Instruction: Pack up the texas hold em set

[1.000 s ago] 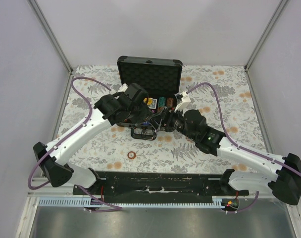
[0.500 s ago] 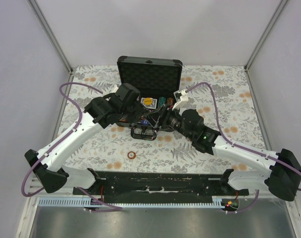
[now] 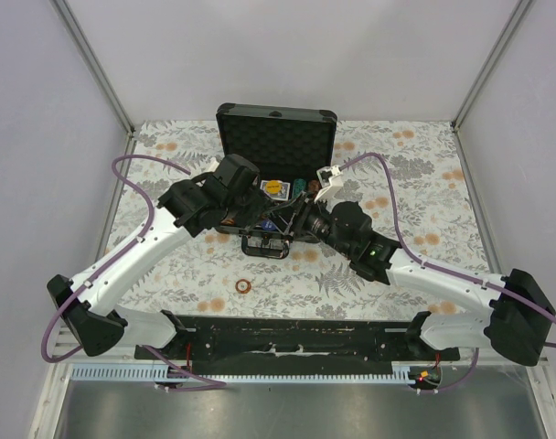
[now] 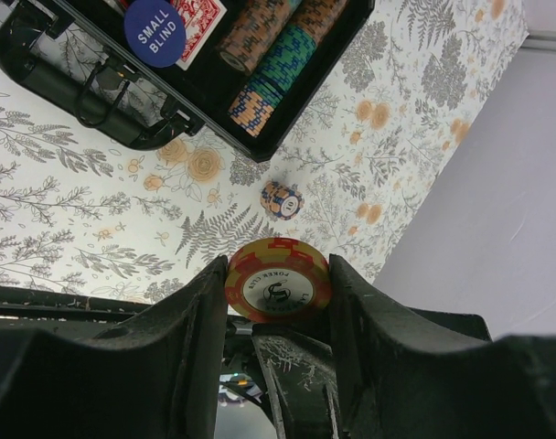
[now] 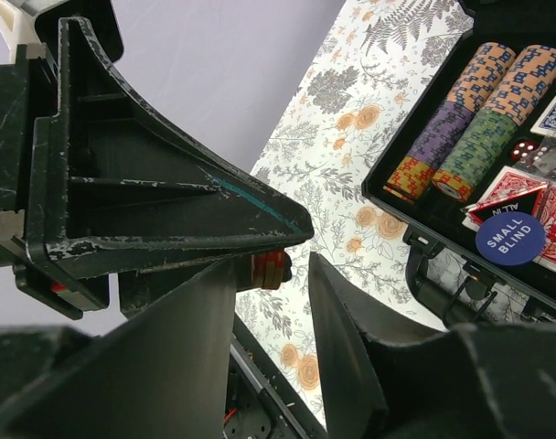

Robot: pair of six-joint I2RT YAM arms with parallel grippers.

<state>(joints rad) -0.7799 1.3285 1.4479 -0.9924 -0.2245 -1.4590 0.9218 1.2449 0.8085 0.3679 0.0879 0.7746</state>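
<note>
Flower-patterned cloth covers the desk, and pale walls close it on three sides. At the middle of the far edge stands the black case [image 3: 276, 137], its foam-lined lid upright. Its lower half holds rows of striped chips [image 5: 479, 119] lying on edge at both ends, and beside them a red card deck [image 5: 508, 186] with a blue "small blind" button [image 4: 155, 32] resting on it. Both arms meet just above the near side of the case. The left gripper [image 4: 278, 282] has its jaws narrow and clamped around a short stack of red and yellow poker chips [image 4: 278, 291]. The right gripper [image 5: 273, 267] has its jaws apart and empty, with the left gripper's tip and the red chips showing in the gap between them. I judge this to be a handover. The main danger is timing: if the left jaws let go before the right jaws close, the short stack, pinched only by its sides, may fall and roll on the cloth. The two grippers are also very near, so a small error could knock fingers together, or push the case. One loose chip [image 3: 244, 286] lies toward the near edge, left of middle. A short stack of chips lies just off a corner of the case.
</note>
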